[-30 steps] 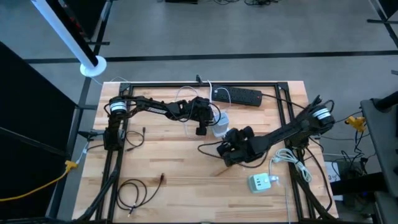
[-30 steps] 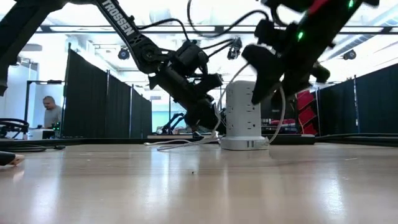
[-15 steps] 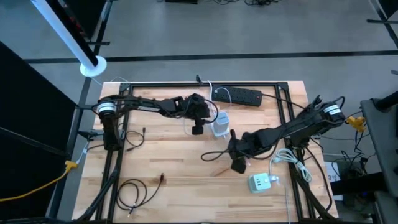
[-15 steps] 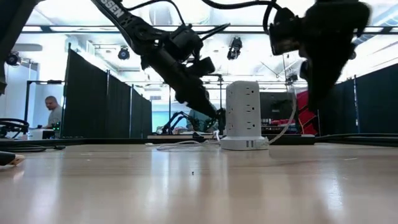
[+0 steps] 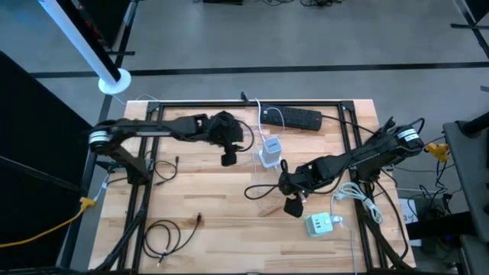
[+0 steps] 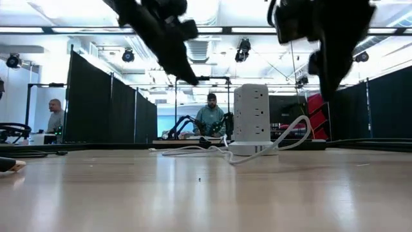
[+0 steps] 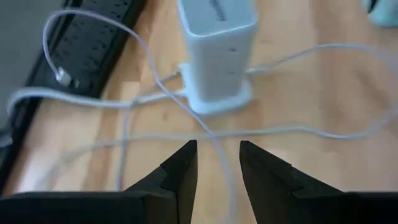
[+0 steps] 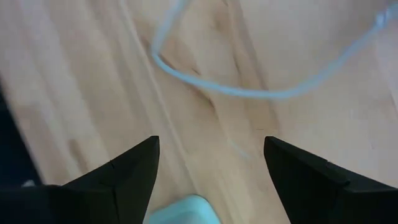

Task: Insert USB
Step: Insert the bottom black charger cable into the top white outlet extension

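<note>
Your left end effector (image 7: 216, 163) hangs empty, fingers slightly apart, above the white cable (image 7: 214, 134) by the white power tower (image 5: 268, 153) near the counter's (image 5: 206, 198) far edge. Your right end effector (image 8: 208, 155) gapes wide over bare wood. Only the low view shows a person (image 6: 211, 116) behind; the USB plug itself is hard to make out.

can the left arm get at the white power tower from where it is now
Probably yes. The left gripper hangs just to the tower's left, fingers parted with nothing between them, and its wrist view looks straight at the white power tower. Only a loose white cable lies on the table between them.
</note>
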Controlling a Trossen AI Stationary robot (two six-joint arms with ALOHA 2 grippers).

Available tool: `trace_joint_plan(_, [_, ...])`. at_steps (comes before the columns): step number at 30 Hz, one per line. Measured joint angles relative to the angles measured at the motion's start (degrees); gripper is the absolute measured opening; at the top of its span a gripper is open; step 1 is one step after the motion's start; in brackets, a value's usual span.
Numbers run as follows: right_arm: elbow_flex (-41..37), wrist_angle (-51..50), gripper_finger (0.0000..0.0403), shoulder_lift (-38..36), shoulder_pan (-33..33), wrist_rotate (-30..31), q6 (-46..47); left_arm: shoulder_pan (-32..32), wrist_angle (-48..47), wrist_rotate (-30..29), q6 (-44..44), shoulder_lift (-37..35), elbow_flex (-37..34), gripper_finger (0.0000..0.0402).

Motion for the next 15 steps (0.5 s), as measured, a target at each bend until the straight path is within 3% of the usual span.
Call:
trace_joint_plan(5, [5.73,0.3,0.027,0.0,0.0,0.18,-2.53,-9.51,-11.38,-1.13,-15.74,-6.55,-0.59,0.0109])
trace_joint_plan(9, [9.8,0.59,0.0259,0.0,0.0,1.76,-4.33,-22.0,-13.52,-6.91,-31.58,-9.74,-2.32,0.0109])
trace_joint_plan(15, [12.24,4.1,0.024,-0.02,0.26,3.61,-8.51,-41.98,-13.7,-17.27,-58.33,-8.17,-4.81,0.0109])
